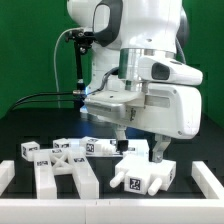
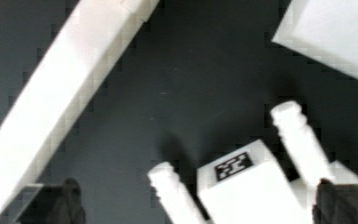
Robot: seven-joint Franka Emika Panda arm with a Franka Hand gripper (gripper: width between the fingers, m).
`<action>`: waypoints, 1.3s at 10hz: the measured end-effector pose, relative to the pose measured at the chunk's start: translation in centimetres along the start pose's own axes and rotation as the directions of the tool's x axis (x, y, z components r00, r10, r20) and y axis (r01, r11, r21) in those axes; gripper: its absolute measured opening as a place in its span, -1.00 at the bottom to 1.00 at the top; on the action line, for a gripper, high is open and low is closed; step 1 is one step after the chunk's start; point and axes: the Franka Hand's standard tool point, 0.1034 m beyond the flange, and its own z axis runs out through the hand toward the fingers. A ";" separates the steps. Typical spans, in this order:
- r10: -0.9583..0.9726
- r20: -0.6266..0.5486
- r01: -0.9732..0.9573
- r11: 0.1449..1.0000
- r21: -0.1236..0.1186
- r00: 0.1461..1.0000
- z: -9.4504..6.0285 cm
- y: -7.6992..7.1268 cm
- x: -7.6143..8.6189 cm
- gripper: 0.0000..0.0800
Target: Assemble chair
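My gripper [image 1: 140, 150] hangs low over the table, open, with its fingers above a chunky white chair piece [image 1: 140, 178] that carries a marker tag. In the wrist view this piece [image 2: 247, 170] reaches under the right dark fingertip, with a wide gap to the other. The gripper [image 2: 197, 205] does not clamp it. Small white tagged blocks [image 1: 60, 149] lie in a row behind. A white cross-shaped frame part [image 1: 62, 176] lies at the exterior view's left.
A long white bar [image 2: 78, 95] runs diagonally through the wrist view, and another white piece [image 2: 336, 30] shows in a corner. White rails stand at the table's left [image 1: 6, 175] and right [image 1: 206, 182] edges. The tabletop is black.
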 end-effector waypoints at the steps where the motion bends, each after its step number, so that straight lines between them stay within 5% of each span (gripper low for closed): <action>1: 0.071 0.000 -0.071 0.997 -0.001 0.997 0.0 0.1 0.1 0.62; 4: 0.395 -0.010 -0.395 0.919 0.000 0.919 0.7 0.9 0.3 0.62; 5: 0.551 -0.015 -0.552 0.834 0.000 0.834 1.1 1.6 0.5 0.62; 7: 0.836 0.007 -0.835 0.547 0.063 0.549 1.5 2.0 1.7 0.62; 11: 0.929 0.008 -0.927 0.368 0.072 0.370 1.4 2.3 1.9 0.62; 13: 0.996 0.040 -0.992 0.077 0.098 0.082 1.7 2.8 2.0 0.62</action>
